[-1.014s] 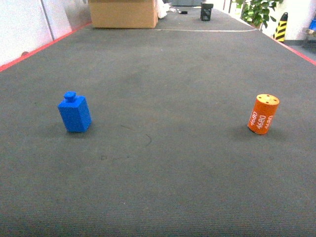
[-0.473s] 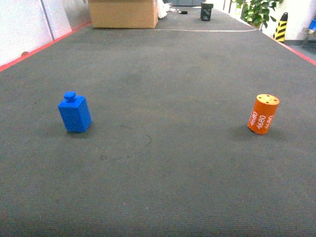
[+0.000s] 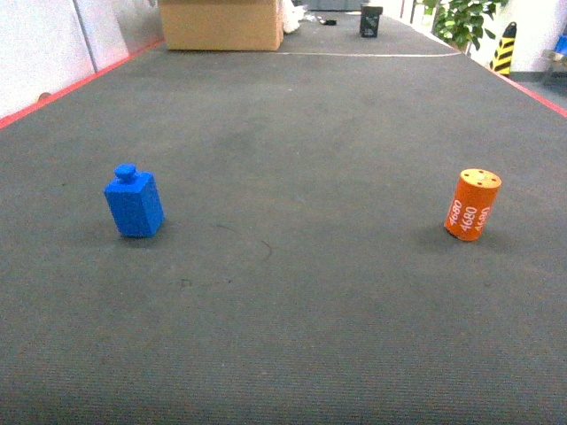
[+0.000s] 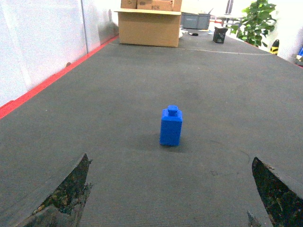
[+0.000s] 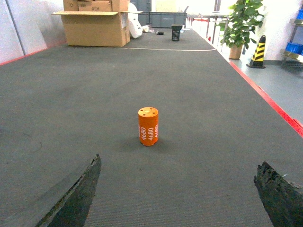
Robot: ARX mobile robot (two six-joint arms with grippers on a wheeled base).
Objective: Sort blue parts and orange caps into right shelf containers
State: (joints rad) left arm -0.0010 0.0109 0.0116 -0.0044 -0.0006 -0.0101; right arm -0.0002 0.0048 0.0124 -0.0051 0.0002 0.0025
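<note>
**Blue part and orange cap standing apart on dark floor mat, both claws wide**

Head view: blue part (image 3: 134,203) stands upright at left-centre of frame on the dark grey floor mat (image 3: 292,292); small round knob on top. Orange cap (image 3: 472,204) stands at right-centre, white "4680" on its side, small holes in flat top. The two are well apart, w/ bare mat between. Neither arm shows in this view.

Left wrist view: blue part sits just right of frame centre, upright, nothing touching it. Left claw (image 4: 170,198) is spread wide; only the dark finger tips show, at lower left (image 4: 61,194) and lower right corners, w/ the part up ahead between them, not within reach of either.

Right wrist view: orange cap near centre, upright, untouched. Right claw (image 5: 177,194) also wide; fingers (image 5: 75,196) at the bottom corners, cap ahead of them, apart.

Background: cardboard box (image 3: 221,24) at top left of head view, red line (image 3: 71,88) along mat's left edge, potted plant (image 3: 461,22) and yellow-black striped cone (image 3: 504,49) at top right. Shelf crates visible at right edge of right wrist view.
</note>
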